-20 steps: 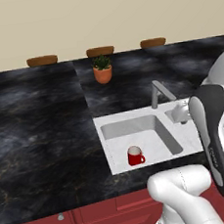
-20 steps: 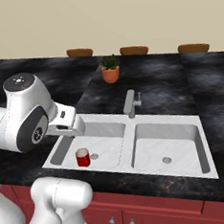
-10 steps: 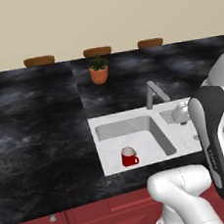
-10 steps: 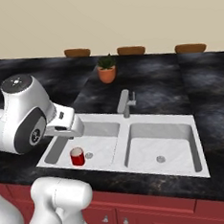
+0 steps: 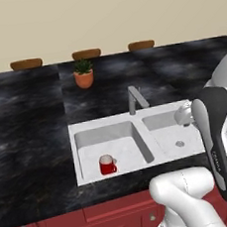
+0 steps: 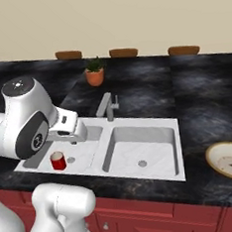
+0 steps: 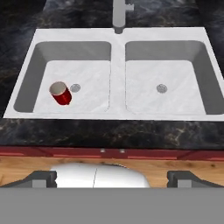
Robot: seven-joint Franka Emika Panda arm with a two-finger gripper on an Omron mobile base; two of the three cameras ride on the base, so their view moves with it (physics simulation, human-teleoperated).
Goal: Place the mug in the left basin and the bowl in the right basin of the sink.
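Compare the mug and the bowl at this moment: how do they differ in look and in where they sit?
The mug is small, red and cylindrical; the bowl is wide, shallow and golden-tan with a cream inside. The mug already stands in the left basin near its drain, while the bowl rests on the black counter to the right of the sink, outside the right basin. Both sit upright with mouths up, and neither is held.

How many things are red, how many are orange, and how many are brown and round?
Red: 1, the mug in the left basin.
Orange: 1, the plant pot on the counter.
Brown and round: 3, the discs along the back edge of the counter.
Total: 5
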